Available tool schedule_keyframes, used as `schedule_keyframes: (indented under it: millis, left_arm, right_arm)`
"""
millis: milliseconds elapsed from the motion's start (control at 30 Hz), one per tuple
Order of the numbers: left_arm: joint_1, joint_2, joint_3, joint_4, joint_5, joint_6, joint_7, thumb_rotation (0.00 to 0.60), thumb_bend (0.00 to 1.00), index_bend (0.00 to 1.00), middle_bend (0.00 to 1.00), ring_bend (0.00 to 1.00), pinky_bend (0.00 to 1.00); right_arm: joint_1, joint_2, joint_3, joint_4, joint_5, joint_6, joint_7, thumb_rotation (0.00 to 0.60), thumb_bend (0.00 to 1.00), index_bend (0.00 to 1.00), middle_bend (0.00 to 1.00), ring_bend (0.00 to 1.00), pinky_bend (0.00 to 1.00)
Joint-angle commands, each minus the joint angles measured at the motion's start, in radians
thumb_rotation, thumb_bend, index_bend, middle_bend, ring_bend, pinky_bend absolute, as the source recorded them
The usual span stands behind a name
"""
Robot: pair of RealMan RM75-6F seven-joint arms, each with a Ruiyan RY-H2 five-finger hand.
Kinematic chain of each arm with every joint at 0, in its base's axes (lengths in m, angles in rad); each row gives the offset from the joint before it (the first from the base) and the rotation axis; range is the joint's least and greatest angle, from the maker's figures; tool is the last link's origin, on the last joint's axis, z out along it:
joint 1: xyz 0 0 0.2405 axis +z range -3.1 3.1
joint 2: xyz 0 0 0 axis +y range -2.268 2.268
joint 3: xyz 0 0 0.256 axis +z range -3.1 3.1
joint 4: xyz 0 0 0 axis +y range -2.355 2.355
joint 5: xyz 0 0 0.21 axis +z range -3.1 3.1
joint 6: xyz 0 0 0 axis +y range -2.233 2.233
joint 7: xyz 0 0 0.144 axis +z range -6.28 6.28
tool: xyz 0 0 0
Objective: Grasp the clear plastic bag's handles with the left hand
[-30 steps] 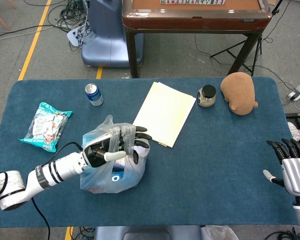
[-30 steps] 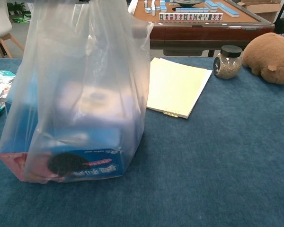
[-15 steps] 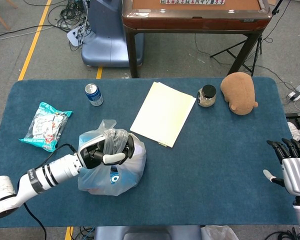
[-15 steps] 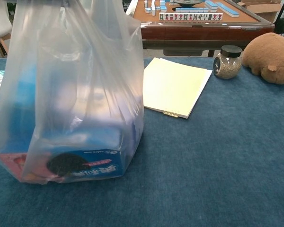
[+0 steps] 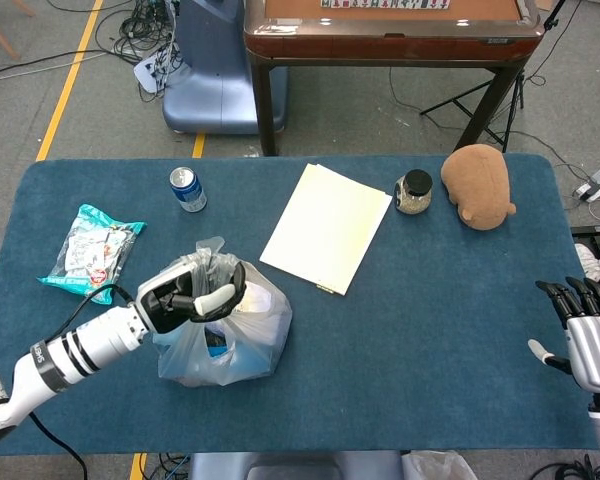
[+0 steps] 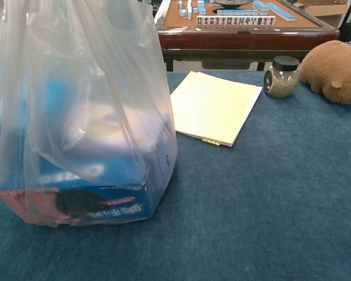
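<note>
Left hand (image 5: 185,297) atop bag (image 5: 230,335), fingers (image 5: 220,296) curled around gathered handles (image 5: 212,268); bag near left front of surface (image 5: 430,320). Best kept clamped, both loops caught, lifted straight. Far right: right hand (image 5: 588,340) idle, fingers spread.

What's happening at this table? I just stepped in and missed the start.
The left robot hand is closed around the gathered top of a clear plastic bag holding a blue box of cookies, which sits on the blue table. The right robot hand waits open at the table's edge, holding nothing.
</note>
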Motion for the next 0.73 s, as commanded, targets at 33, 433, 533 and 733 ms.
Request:
schedule_keyframes:
  millis: [33,433,533,733]
  left_arm:
    - [0.014,0.029,-0.020,-0.010,-0.009,0.006,-0.006,0.600,0.49,0.56,0.72,0.81,1.00]
    - [0.042,0.138,-0.115,-0.006,-0.036,0.028,-0.072,0.600,0.49,0.56,0.72,0.81,1.00]
    - [0.048,0.159,-0.137,-0.006,-0.044,0.025,-0.086,0.600,0.49,0.56,0.72,0.81,1.00]
    - [0.058,0.174,-0.169,-0.005,-0.044,0.007,-0.105,0.600,0.49,0.56,0.72,0.81,1.00]
  right_arm:
    - [0.000,0.000,0.000,0.000,0.000,0.000,0.001,0.600,0.12,0.21,0.24,0.13,0.12]
    - [-0.002,0.002,-0.002,-0.006,-0.006,0.005,-0.001,0.600,0.12,0.21,0.24,0.13,0.12]
    - [-0.004,0.003,-0.001,-0.007,-0.004,0.007,-0.002,0.600,0.12,0.21,0.24,0.13,0.12]
    - [-0.002,0.001,0.001,-0.008,-0.001,0.003,-0.004,0.600,0.12,0.21,0.24,0.13,0.12]
